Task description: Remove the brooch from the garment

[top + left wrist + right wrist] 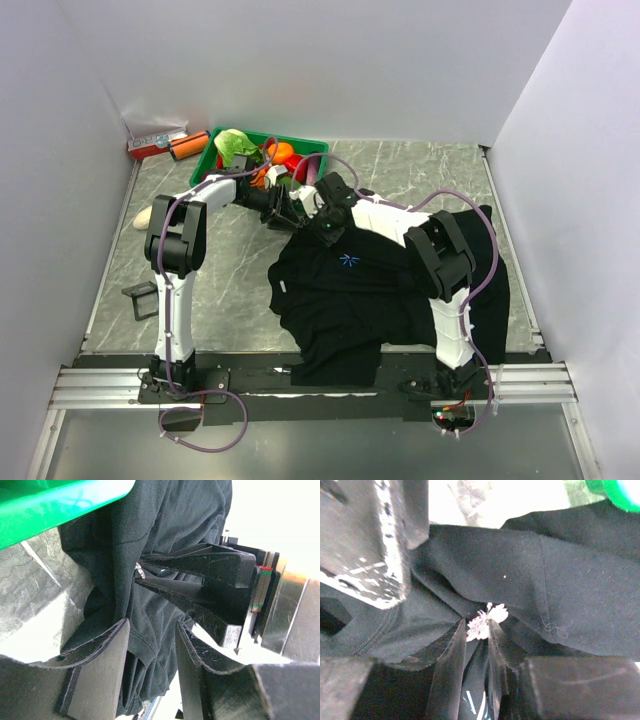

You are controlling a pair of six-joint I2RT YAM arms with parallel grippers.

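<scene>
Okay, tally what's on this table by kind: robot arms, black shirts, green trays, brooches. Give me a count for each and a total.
Robot arms: 2 (left arm, right arm)
Black shirt: 1
Green tray: 1
Brooch: 1
Total: 5

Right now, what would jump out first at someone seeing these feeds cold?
The sparkly brooch, pinched by the right gripper at the far edge of the black garment mid-table. Next, the bright green tray of vegetables just beyond, with the left gripper part open at a fold of the cloth nearby.
</scene>
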